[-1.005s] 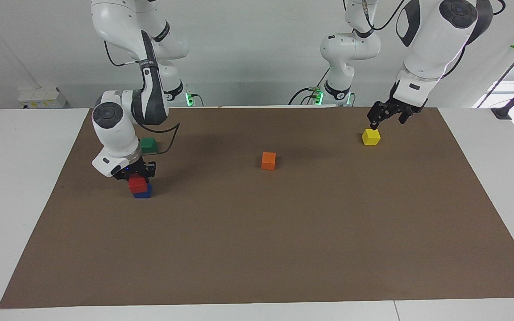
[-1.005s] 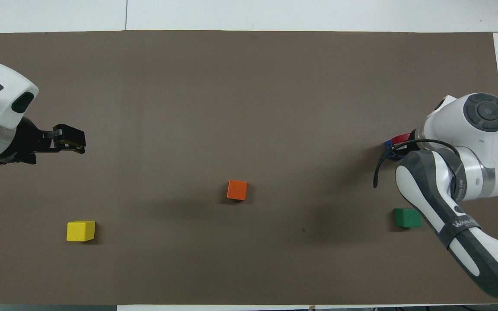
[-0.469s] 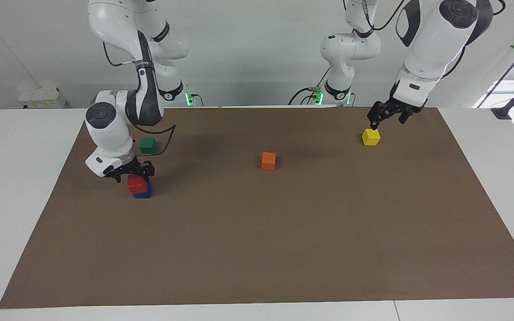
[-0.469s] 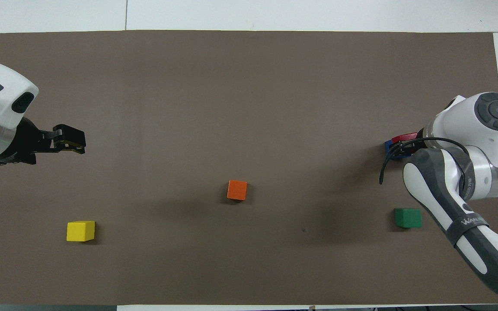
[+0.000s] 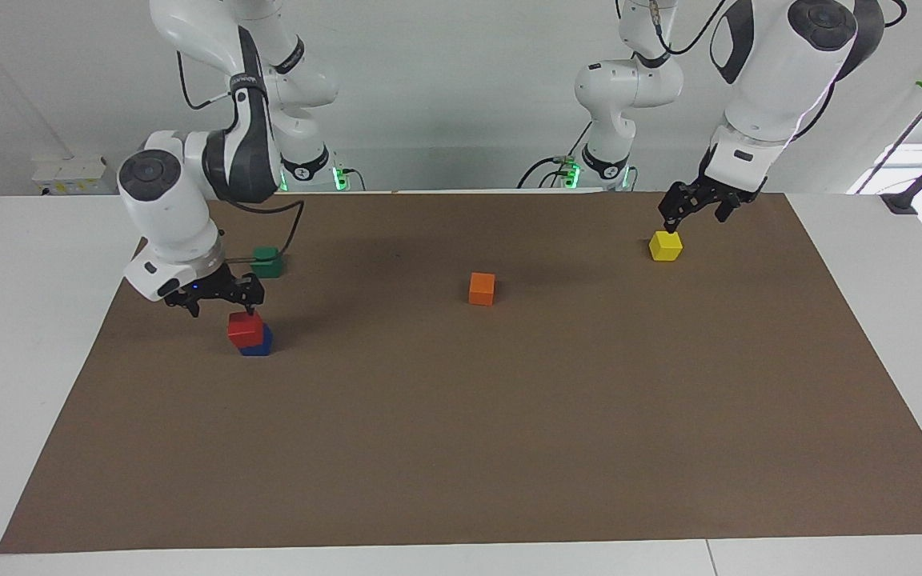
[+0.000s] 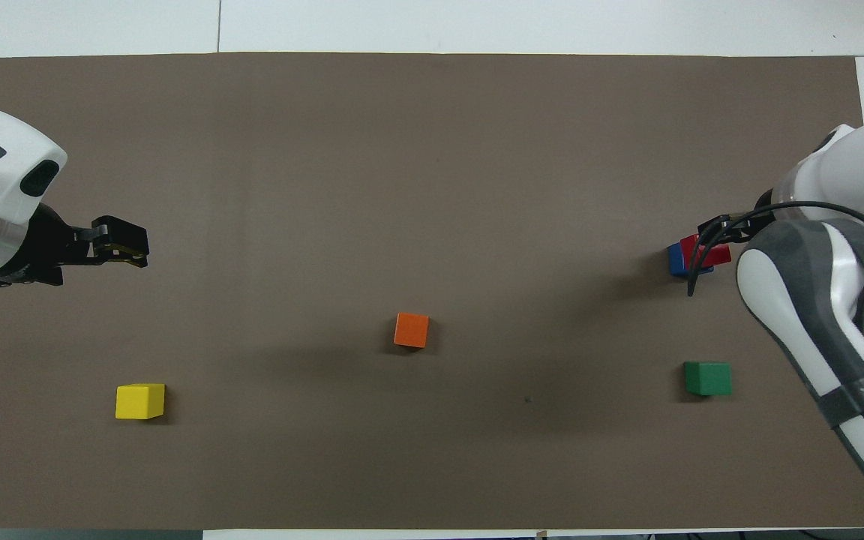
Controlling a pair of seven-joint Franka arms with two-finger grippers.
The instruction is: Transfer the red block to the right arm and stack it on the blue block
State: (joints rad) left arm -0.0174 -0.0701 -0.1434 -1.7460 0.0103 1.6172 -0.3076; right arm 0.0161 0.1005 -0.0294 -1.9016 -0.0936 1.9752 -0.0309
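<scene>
The red block point(image 5: 245, 328) sits on the blue block point(image 5: 260, 344) at the right arm's end of the mat, a little askew, and nothing grips it. In the overhead view the red block point(image 6: 715, 257) covers most of the blue block point(image 6: 675, 260). My right gripper point(image 5: 221, 306) hangs open just above the stack, clear of the red block. My left gripper point(image 5: 693, 218) is open and empty, high in the air over the mat, and the left arm waits.
An orange block point(image 5: 482, 288) lies mid-mat. A green block point(image 5: 266, 262) lies nearer to the robots than the stack. The brown mat point(image 5: 461, 448) covers the white table.
My right gripper has let go of the red block, risen off the stack and drawn back toward its end of the table. The stack stays put. The left arm has not moved.
</scene>
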